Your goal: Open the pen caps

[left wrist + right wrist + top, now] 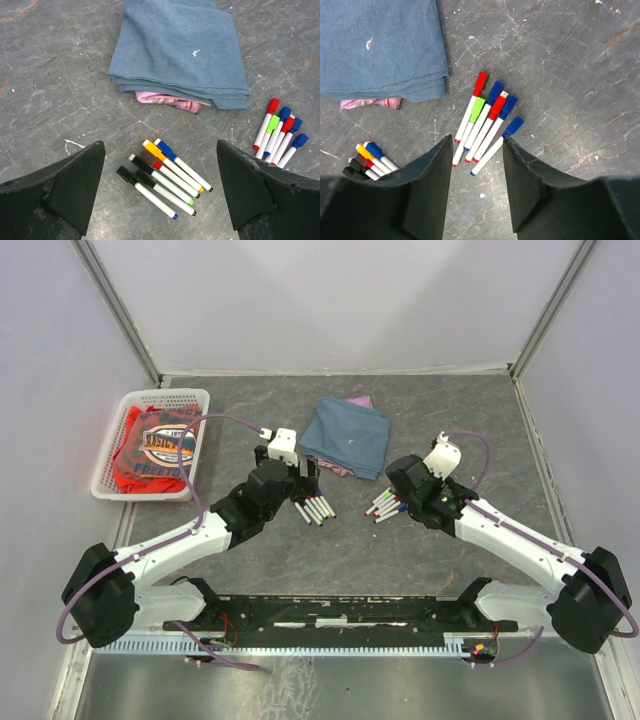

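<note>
Two bunches of pens lie on the grey table, all with their pen caps on. The left bunch [315, 508] [165, 175] has black, red, yellow and blue caps [168, 149]. It lies below and between the fingers of my open left gripper [306, 480] [160, 144], which holds nothing. The right bunch [385, 505] [485, 120] has red, green and blue caps [481, 80]. My right gripper [398, 483] [477, 139] is partly open, closing and empty over the white tail ends of that bunch, without touching them.
A folded blue cloth [346, 435] [180, 50] [380, 45] lies just beyond both bunches, with a pink piece [172, 101] under its near edge. A white basket [165, 395] holding red fabric stands at the far left. Grey walls close in the table.
</note>
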Controlling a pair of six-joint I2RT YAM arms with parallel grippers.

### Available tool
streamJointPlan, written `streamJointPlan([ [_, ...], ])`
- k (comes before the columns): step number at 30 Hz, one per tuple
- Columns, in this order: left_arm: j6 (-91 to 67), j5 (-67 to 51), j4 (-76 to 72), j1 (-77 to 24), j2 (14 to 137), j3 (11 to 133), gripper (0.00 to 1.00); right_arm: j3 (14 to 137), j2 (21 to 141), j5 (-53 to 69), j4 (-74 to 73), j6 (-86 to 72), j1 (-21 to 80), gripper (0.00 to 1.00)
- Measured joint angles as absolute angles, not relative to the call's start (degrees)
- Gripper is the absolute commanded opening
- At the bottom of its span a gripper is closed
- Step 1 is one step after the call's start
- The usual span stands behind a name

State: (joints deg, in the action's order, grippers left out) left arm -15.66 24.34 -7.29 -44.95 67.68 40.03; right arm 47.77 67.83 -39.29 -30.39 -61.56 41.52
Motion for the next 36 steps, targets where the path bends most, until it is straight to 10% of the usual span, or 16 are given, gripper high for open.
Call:
streamJointPlan([
  [36,-16.10,25.39,-7.18,-47.37,67.79,39.99,0.97,43.75,81.76,-29.78,-27.22,-78.43,43.05,0.39],
])
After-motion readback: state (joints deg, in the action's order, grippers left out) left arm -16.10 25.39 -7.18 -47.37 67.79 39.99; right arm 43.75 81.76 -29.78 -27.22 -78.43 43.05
